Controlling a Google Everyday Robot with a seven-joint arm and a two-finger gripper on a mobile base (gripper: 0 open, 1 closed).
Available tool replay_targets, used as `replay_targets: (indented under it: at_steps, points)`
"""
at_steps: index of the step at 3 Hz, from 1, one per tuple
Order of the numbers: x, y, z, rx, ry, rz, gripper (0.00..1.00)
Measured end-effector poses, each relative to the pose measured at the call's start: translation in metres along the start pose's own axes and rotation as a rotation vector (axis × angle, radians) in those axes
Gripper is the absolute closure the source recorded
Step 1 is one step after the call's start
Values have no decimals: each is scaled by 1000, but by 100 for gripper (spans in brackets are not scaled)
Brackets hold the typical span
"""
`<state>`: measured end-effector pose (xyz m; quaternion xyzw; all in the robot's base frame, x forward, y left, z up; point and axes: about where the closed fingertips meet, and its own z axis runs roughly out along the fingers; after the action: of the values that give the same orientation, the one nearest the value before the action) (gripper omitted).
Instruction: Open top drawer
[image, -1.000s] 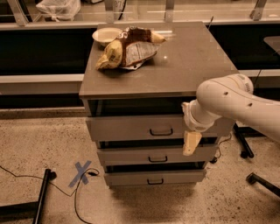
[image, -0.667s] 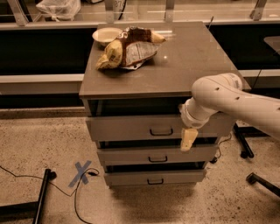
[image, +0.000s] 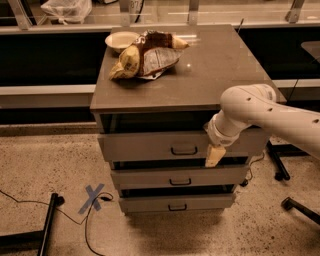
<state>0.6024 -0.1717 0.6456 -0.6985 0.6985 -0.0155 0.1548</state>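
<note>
The top drawer (image: 145, 146) is the tallest grey front of three in the grey cabinet, with a small dark loop handle (image: 184, 150) at its centre. A dark gap shows between its front and the cabinet top. My gripper (image: 213, 155) hangs in front of the right part of this drawer front, to the right of the handle and apart from it, with its tan tip pointing down at the drawer's lower edge. The white arm (image: 265, 112) reaches in from the right.
Two narrower grey drawers (image: 175, 177) (image: 175, 204) sit below. On the cabinet top (image: 215, 70) lie a white bowl (image: 121, 40) and crumpled snack bags (image: 145, 57). A blue tape cross (image: 92, 197) and cables lie on the floor at left. Chair legs (image: 300, 207) stand at right.
The arm and gripper have shifted slightly left and down along the top drawer's front, closer to the handle. The drawers have not visibly moved.
</note>
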Motion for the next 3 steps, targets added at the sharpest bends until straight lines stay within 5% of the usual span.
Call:
replay_targets:
  at_steps: [2,3]
  points:
    - [9,49,-29,-54,-58,-24,33]
    - [9,49,-31,-56,-59,-24,42]
